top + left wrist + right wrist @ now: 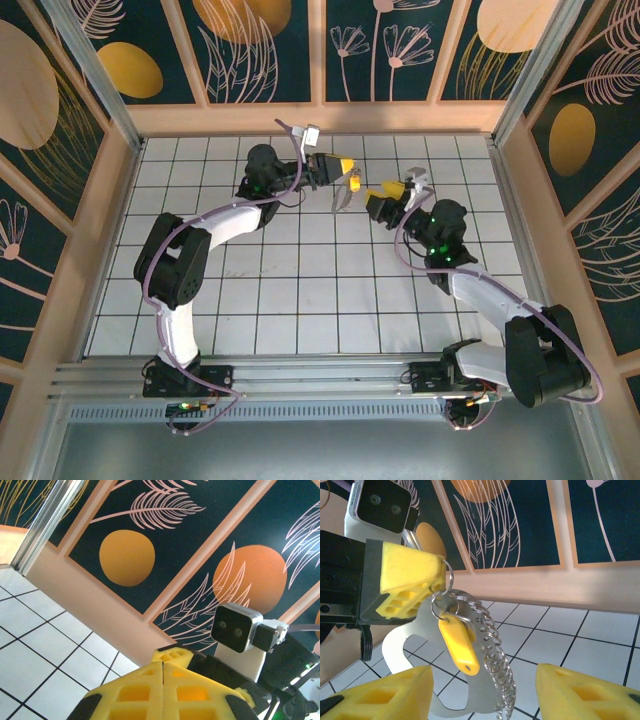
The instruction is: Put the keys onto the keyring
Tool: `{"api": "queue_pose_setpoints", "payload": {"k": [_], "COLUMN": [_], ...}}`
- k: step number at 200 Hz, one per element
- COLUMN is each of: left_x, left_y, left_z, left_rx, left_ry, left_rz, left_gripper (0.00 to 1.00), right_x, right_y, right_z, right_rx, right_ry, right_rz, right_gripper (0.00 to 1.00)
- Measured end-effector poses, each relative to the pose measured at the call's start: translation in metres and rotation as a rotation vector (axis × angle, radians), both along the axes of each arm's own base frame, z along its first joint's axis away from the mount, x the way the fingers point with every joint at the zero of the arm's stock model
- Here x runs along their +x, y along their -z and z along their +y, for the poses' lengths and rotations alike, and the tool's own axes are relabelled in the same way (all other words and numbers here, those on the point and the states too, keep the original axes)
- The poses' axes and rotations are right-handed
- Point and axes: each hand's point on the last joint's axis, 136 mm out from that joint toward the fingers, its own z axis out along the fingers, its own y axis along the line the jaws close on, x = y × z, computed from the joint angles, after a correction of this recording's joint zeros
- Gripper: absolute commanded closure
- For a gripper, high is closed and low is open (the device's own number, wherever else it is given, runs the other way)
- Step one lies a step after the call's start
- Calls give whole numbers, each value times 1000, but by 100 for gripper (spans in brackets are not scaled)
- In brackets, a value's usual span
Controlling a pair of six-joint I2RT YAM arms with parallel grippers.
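- Tiled table: bare white squares lie between the arm bases at the near edge and the two claws at the far middle. Nothing of the task rests on it; the work hangs in the air.
- Right claw: fingers spread, holding nothing. It points left and far, straight at the hanging bundle. It is the free claw and sits just beside the work, on its near right.
- Key: a small yellow tag-like piece hanging in the gap ahead of the right claw's spread fingers. Its long axis runs close to vertical, the lower end tipped a little right in the right wrist view. A small wire loop at its top appears to tie it into the bundle. I cannot tell which loop that is.
- Keyring: a string of linked wire rings hanging just right of the key and touching it, its long axis also vertical.
- Metal plate: a flat silver piece hanging behind the key in the same bundle.
- Left claw: fingers pressed together, pinching the keyring at its uppermost loop, so the whole bundle hangs below it.
- Judgement: the coming move depends on the right claw closing from the near right onto a vertical, free-swinging piece.
- Far wall: well behind both claws.
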Motion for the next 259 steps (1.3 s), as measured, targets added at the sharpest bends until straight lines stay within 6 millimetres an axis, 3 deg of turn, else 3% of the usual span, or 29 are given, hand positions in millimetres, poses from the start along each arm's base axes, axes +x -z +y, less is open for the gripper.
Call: {"api": "queue_pose_setpoints", "payload": {"k": [54,98,132,187,259], "left_x": [7,10,6,4,5], "left_y": [-3,-17,-27,-27,-27], "left_z": [9,14,14,12,11], "left_rx": [-83,-141,-161,-161,-159], "left_ry": [-70,-113,-116,-113,-113], "left_rz": [77,102,91,92,95], "left_gripper": [100,100,100,100,100], "right_x": [0,2,5,14,19], "right_y": [-7,-16,-15,-24,-20], "right_z": [-5,-8,2,21,30], "right_rx": [33,65,64,67,63], "right_ry": [32,54,32,-6,-35], "right_rz": [-14,-40,-34,-44,-40], "right_gripper": [43,38,37,36,35]}}
